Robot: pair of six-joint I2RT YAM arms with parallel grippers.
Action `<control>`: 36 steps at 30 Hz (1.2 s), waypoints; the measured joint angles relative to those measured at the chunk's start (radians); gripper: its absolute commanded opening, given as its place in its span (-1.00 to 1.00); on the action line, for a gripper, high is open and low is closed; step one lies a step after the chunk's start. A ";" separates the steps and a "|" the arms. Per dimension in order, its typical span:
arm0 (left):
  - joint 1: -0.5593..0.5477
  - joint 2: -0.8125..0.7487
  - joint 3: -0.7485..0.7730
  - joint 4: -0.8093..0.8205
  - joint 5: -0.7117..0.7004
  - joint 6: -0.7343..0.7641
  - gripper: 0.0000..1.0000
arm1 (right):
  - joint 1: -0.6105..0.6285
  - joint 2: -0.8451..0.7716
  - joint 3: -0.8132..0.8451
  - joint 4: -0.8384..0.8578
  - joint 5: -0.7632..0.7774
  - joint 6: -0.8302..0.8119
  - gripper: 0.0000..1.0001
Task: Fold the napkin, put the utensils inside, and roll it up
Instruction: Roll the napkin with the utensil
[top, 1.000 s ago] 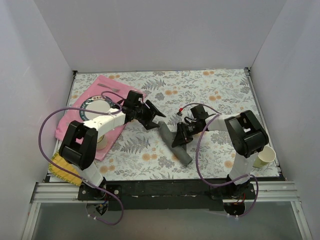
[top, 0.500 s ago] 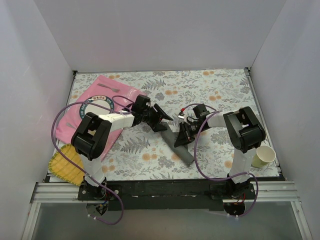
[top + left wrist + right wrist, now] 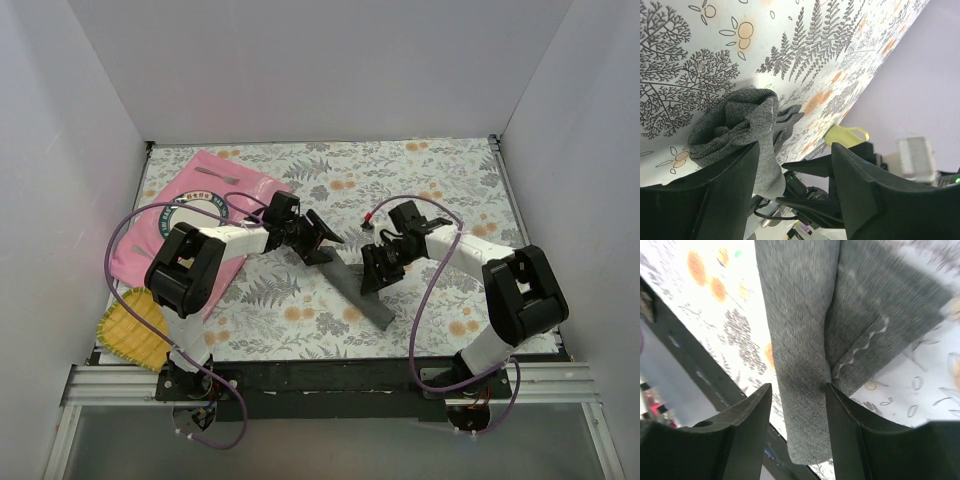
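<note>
On the desk (image 3: 430, 190) the rolled napkin (image 3: 362, 300) lay diagonally, wide left hand (image 3: 328, 248) at its far end, parted right hand (image 3: 372, 280) mid-roll

Charcoal-grey napkin (image 3: 362, 298), rolled into a loose tube, lighter stitched hem showing, lying diagonally on the floral tablecloth (image 3: 450, 180)

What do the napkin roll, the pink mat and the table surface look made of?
Napkin roll: soft woven cloth with a matte finish; the weave and a zigzag stitched hem are visible. Pink mat: probably matte fabric, but it is too small to confirm. Table surface: smooth covering with a printed floral pattern, maybe vinyl or paper.
</note>
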 measured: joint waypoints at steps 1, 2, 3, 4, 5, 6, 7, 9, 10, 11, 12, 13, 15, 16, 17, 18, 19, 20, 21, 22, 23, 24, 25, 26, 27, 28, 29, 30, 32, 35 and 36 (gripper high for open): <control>0.000 0.000 0.000 -0.002 0.000 0.000 0.17 | 0.012 -0.010 -0.014 -0.002 0.019 0.000 0.08; 0.001 0.000 0.001 -0.005 0.000 0.001 0.17 | 0.024 -0.018 -0.034 0.003 0.034 0.001 0.08; 0.001 0.001 0.003 -0.010 0.000 0.002 0.17 | 0.039 -0.028 -0.069 0.013 0.067 0.007 0.08; 0.002 0.002 0.005 -0.014 0.000 0.004 0.17 | 0.048 -0.034 -0.092 0.013 0.087 0.016 0.08; 0.002 0.003 0.007 -0.019 0.000 0.007 0.17 | 0.057 -0.041 -0.118 0.013 0.113 0.030 0.08; 0.002 0.003 0.010 -0.026 0.000 0.008 0.17 | 0.065 -0.056 -0.131 0.012 0.128 0.051 0.08; 0.002 0.005 0.014 -0.034 0.000 0.011 0.17 | 0.071 -0.069 -0.132 0.008 0.160 0.057 0.10; 0.003 0.010 0.025 -0.047 0.000 0.016 0.17 | 0.098 -0.096 -0.125 -0.010 0.255 0.070 0.12; 0.003 0.016 0.031 -0.051 0.001 0.018 0.17 | 0.114 -0.105 -0.116 -0.023 0.296 0.072 0.18; 0.003 0.019 0.036 -0.056 0.001 0.019 0.17 | 0.130 -0.110 -0.102 -0.041 0.331 0.071 0.23; 0.004 0.021 0.039 -0.060 0.000 0.020 0.17 | 0.156 -0.111 -0.069 -0.070 0.382 0.066 0.29; 0.004 0.021 0.040 -0.064 0.000 0.022 0.17 | 0.181 -0.111 -0.038 -0.087 0.419 0.063 0.42; 0.004 0.022 0.044 -0.072 0.000 0.023 0.17 | 0.230 -0.111 0.026 -0.115 0.484 0.043 0.51; 0.004 0.022 0.048 -0.077 0.000 0.024 0.17 | 0.259 -0.111 0.059 -0.119 0.516 0.031 0.57; 0.004 0.024 0.054 -0.085 0.000 0.024 0.17 | 0.294 -0.111 0.091 -0.116 0.543 0.016 0.58; 0.004 0.027 0.059 -0.089 0.000 0.024 0.17 | 0.315 -0.109 0.109 -0.116 0.559 0.007 0.60; 0.004 0.031 0.063 -0.095 0.000 0.024 0.17 | 0.341 -0.105 0.129 -0.115 0.580 -0.008 0.61; 0.005 0.034 0.067 -0.100 0.000 0.024 0.17 | 0.365 -0.096 0.145 -0.115 0.600 -0.021 0.61; 0.005 0.035 0.070 -0.103 0.001 0.024 0.17 | 0.388 -0.079 0.160 -0.116 0.620 -0.035 0.60; 0.005 0.037 0.073 -0.109 0.001 0.023 0.17 | 0.406 -0.057 0.172 -0.114 0.642 -0.048 0.59; 0.005 0.037 0.075 -0.113 0.001 0.023 0.17 | 0.418 -0.032 0.179 -0.110 0.662 -0.059 0.58; 0.005 0.039 0.076 -0.115 0.001 0.022 0.17 | 0.430 -0.006 0.182 -0.108 0.684 -0.068 0.57; 0.005 0.040 0.076 -0.115 0.002 0.021 0.17 | 0.441 0.019 0.183 -0.107 0.705 -0.078 0.54; 0.006 0.042 0.076 -0.115 0.003 0.019 0.17 | 0.452 0.043 0.183 -0.108 0.722 -0.085 0.54; 0.007 0.044 0.077 -0.115 0.004 0.017 0.17 | 0.462 0.068 0.183 -0.108 0.741 -0.091 0.51; 0.008 0.046 0.077 -0.116 0.005 0.015 0.17 | 0.470 0.083 0.183 -0.107 0.755 -0.095 0.50; 0.009 0.048 0.077 -0.116 0.008 0.014 0.18 | 0.476 0.091 0.182 -0.106 0.764 -0.098 0.48; 0.010 0.048 0.077 -0.117 0.009 0.012 0.18 | 0.483 0.099 0.182 -0.105 0.776 -0.101 0.45; 0.012 0.048 0.077 -0.118 0.012 0.010 0.18 | 0.495 0.103 0.176 -0.083 0.791 -0.105 0.38; 0.012 0.049 0.079 -0.121 0.013 0.009 0.19 | 0.505 0.106 0.164 -0.060 0.805 -0.105 0.13; 0.012 0.050 0.085 -0.127 0.013 0.011 0.19 | 0.506 0.111 0.163 -0.057 0.812 -0.102 0.01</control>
